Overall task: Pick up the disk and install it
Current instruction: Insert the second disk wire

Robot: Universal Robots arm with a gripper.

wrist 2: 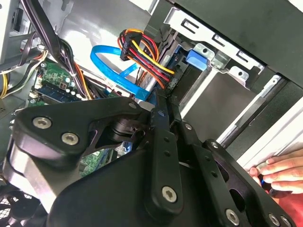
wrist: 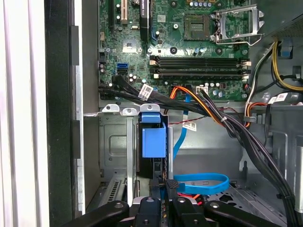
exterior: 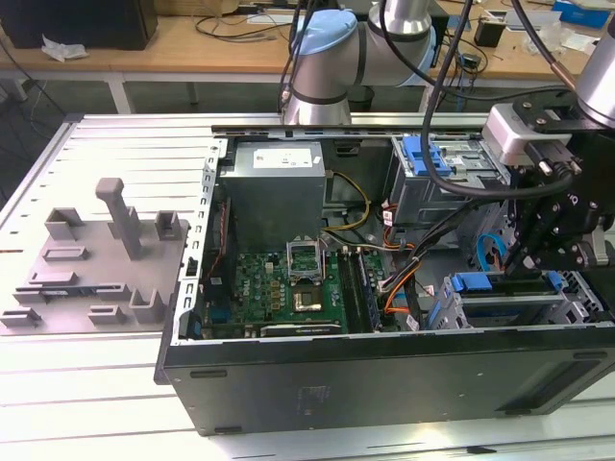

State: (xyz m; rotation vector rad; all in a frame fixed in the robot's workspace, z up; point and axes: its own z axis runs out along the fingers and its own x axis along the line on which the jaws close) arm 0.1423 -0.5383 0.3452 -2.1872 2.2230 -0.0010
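The disk stands edge-on in the drive bay of the open computer case, its bright blue carrier bracket facing the first wrist camera. In the exterior view the bracket of the disk lies low at the right of the case. My black gripper sits right at the disk's near end, fingers nearly together, apparently gripping its thin edge. The second wrist view has the gripper tips pressed close beside a blue tab of the disk. From outside, the gripper hangs just above the bay.
A looped blue data cable and a red, yellow and black cable bundle lie beside the bay. The motherboard, grey power box and upper drive cage fill the case. A person's hand rests by the case edge. A grey fixture occupies the exterior view's left.
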